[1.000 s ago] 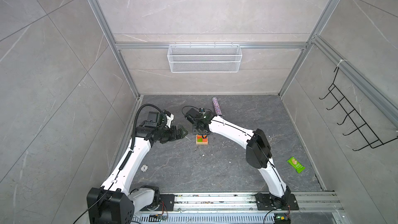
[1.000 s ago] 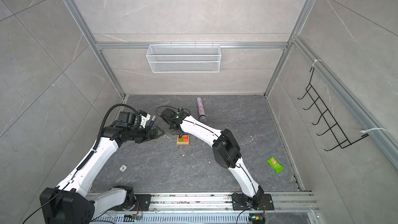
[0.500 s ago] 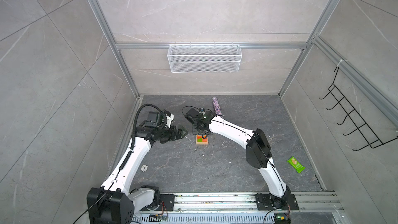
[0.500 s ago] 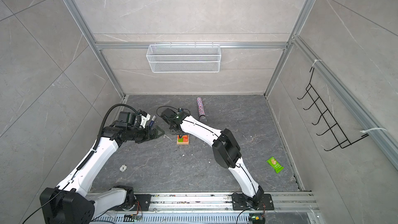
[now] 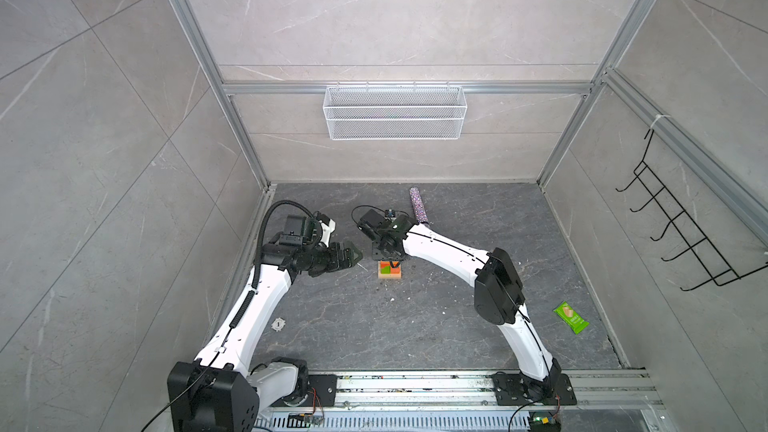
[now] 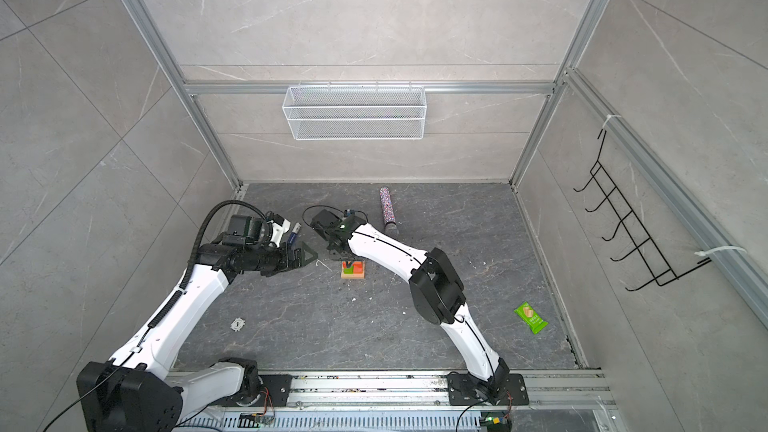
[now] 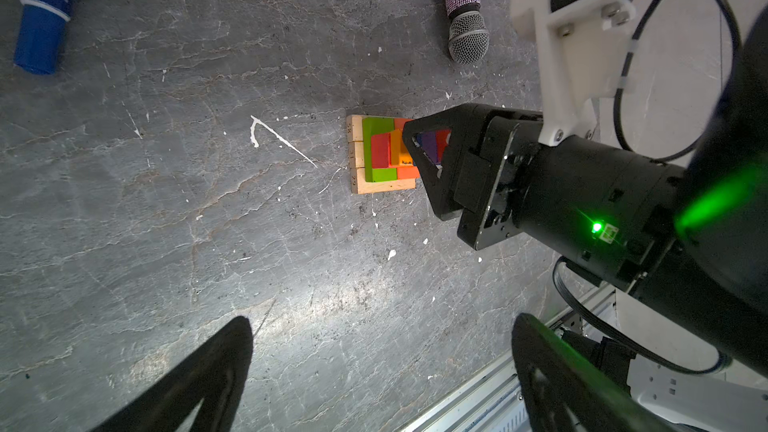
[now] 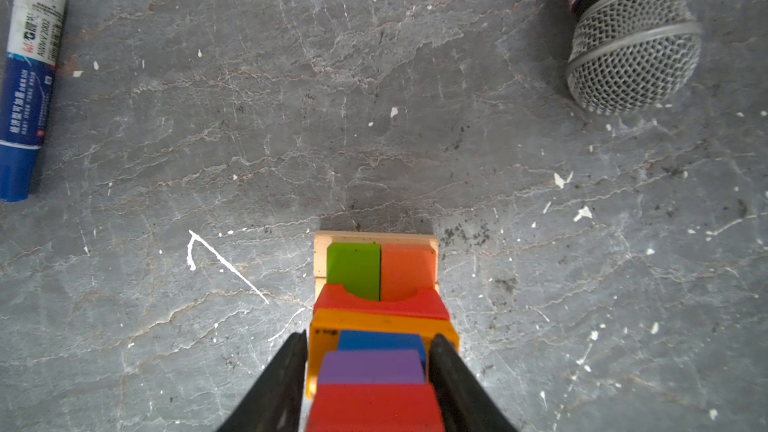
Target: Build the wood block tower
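Closing in slightly since a second ago, right gripper (image 8: 368, 338) jaws flank the top cubes of the tower (image 5: 389, 274) mid-floor, whether pinching I cannot tell, left gripper (image 5: 356, 255) spread wide just left, basket (image 5: 395, 118) on the far wall.

Matt painted wood blocks (image 8: 376, 317), rough stone floor (image 8: 291, 118), metal-mesh microphone head (image 8: 633, 47)

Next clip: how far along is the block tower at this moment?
Done: the tower stands stepped: tan base, green and orange layer, red and orange blocks, topped by blue, purple and red cubes. In hand: the right end effector straddles the top cubes; grip unclear. The left end effector hangs open, apart. Left: no loose blocks show, so likely just letting go and backing off.
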